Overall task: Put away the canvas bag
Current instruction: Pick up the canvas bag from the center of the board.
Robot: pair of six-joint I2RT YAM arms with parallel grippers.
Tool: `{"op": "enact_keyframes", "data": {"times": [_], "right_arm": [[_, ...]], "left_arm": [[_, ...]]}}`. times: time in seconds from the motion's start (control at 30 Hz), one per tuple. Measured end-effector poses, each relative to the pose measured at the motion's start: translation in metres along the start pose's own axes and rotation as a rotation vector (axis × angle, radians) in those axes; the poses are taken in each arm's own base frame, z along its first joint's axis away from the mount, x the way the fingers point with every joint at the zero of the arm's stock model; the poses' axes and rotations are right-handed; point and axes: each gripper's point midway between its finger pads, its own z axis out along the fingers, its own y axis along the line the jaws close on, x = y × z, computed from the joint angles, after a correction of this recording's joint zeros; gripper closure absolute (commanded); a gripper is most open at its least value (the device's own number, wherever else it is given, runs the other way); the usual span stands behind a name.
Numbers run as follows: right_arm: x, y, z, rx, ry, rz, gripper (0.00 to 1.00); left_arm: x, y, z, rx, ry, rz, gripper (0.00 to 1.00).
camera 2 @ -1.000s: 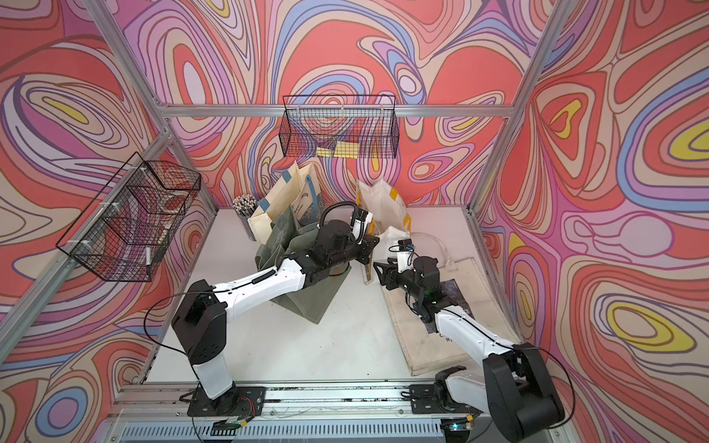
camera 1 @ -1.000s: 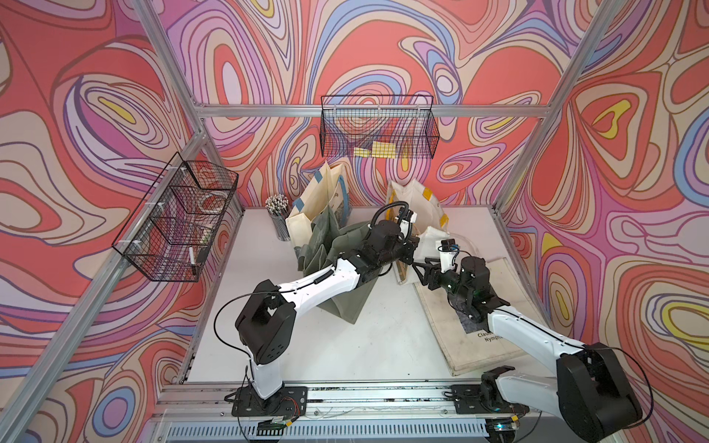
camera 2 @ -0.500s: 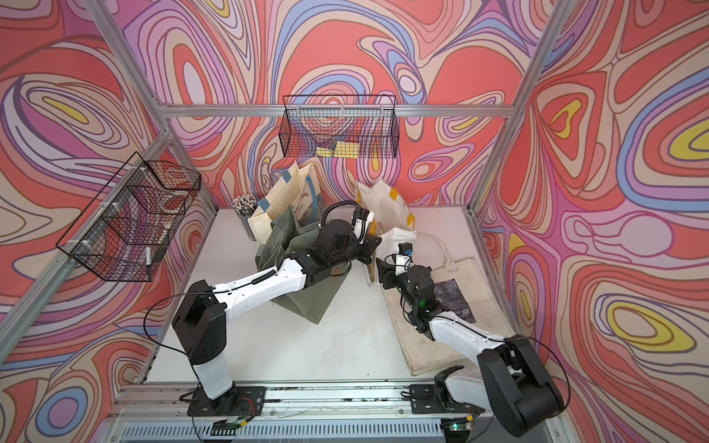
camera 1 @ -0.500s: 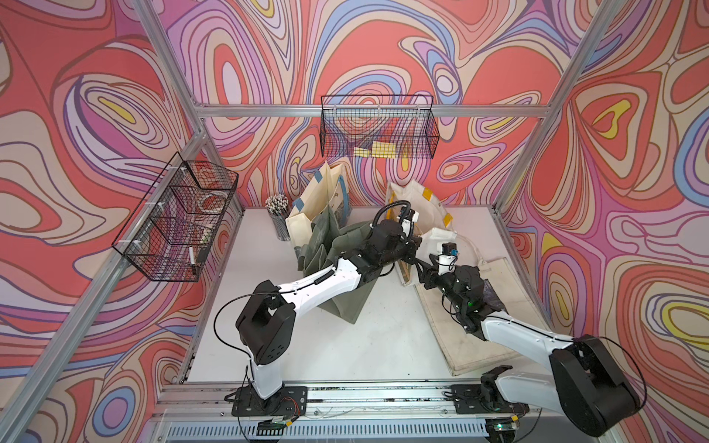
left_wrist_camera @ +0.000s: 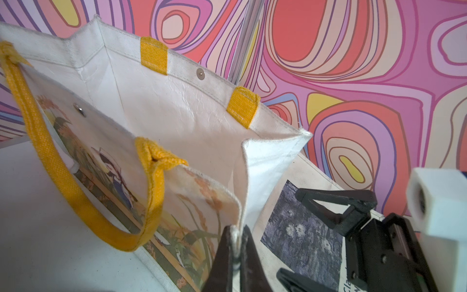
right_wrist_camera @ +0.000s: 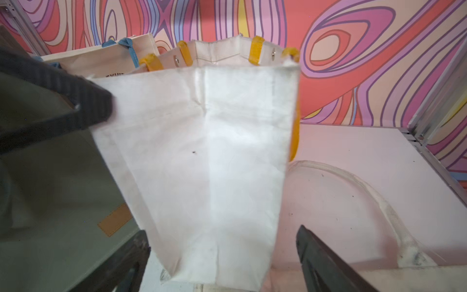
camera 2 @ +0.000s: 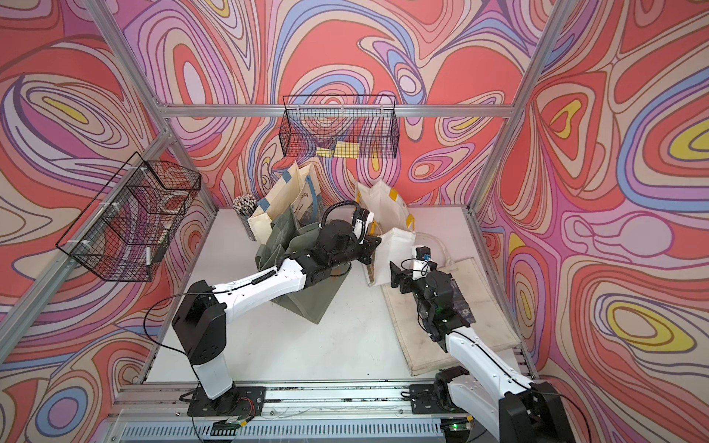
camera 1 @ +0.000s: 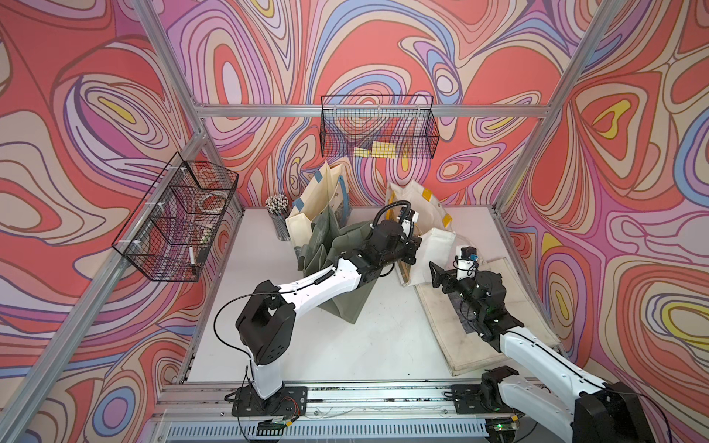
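A flat beige canvas bag (camera 1: 445,326) (camera 2: 414,333) with a dark print lies on the table at the right, partly under my right arm. A white tote with yellow handles (camera 1: 433,249) (camera 2: 395,249) (left_wrist_camera: 177,113) (right_wrist_camera: 214,151) stands open just behind it. My left gripper (camera 1: 407,264) (camera 2: 366,264) (left_wrist_camera: 236,230) is shut on the tote's rim at its near corner. My right gripper (camera 1: 437,276) (camera 2: 397,278) (right_wrist_camera: 222,235) is open and faces the tote's white side panel, with nothing pinched between its fingers.
An olive green bag (camera 1: 330,245) and a cream bag with blue handles (camera 1: 318,203) stand left of the tote, under my left arm. A cup of pencils (camera 1: 278,218) is at the back left. Wire baskets hang on the back wall (camera 1: 378,130) and the left wall (camera 1: 180,218).
My right gripper's jaws have spread wider beside the tote's side panel. The left gripper has kept its hold on the rim and has barely moved.
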Motion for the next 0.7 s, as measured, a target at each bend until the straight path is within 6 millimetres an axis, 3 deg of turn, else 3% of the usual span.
{"op": "enact_keyframes", "data": {"times": [0.13, 0.4, 0.7], "right_arm": [[0.003, -0.013, 0.000, -0.011, 0.004, -0.005, 0.04], [0.040, 0.010, 0.021, -0.183, 0.125, -0.031, 0.02], [0.025, 0.034, 0.034, -0.337, 0.088, -0.023, 0.02]], "left_arm": [[0.002, 0.000, -0.003, 0.006, 0.008, 0.001, 1.00], [0.004, -0.003, -0.004, 0.022, 0.019, 0.001, 1.00], [0.000, -0.004, -0.004, 0.027, 0.017, -0.007, 1.00]]}}
